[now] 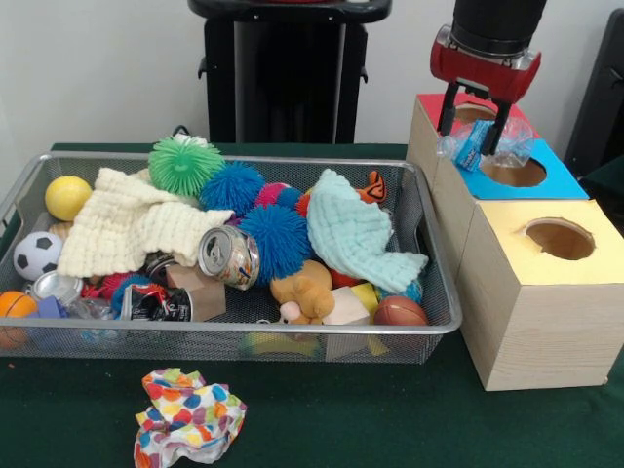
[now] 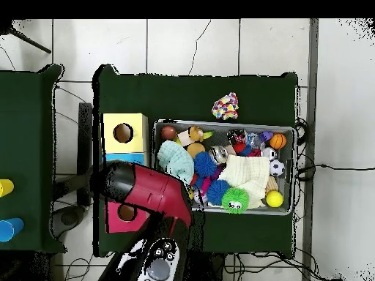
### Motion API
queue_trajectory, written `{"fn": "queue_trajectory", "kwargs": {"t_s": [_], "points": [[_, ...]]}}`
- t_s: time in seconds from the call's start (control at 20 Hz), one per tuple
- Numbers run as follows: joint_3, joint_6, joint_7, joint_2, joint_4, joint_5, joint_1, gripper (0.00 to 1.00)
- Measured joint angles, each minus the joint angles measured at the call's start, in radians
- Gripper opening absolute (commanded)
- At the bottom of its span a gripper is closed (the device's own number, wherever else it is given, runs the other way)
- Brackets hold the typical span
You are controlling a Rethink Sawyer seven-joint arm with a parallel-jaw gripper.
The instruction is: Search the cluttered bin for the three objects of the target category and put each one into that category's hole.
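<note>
The gripper (image 1: pixel 474 125) pinches a crumpled clear plastic bottle (image 1: pixel 485 144) with a blue label, its writing unreadable, above the blue-topped box's hole (image 1: pixel 513 171). Behind it is the red-topped box (image 1: pixel 429 102), in front the yellow-topped box (image 1: pixel 546 283). Only the front view shows the bottle; overhead, the arm (image 2: pixel 150 190) covers the blue box. In the wire bin (image 1: pixel 444 327) lies a tin can (image 1: pixel 229 256), label unreadable, beside blue spiky balls (image 1: pixel 278 239). A multicoloured cloth (image 1: pixel 188 414) lies outside it.
</note>
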Motion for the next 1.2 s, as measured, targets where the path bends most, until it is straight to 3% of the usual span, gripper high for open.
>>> {"fn": "queue_trajectory", "kwargs": {"t_s": [0.7,1.2], "points": [[0.000,0.009,0.001,0.012,-0.004,0.010,-0.001,1.00],[0.000,0.152,0.001,-0.030,-0.030,0.017,-0.019,1.00]]}}
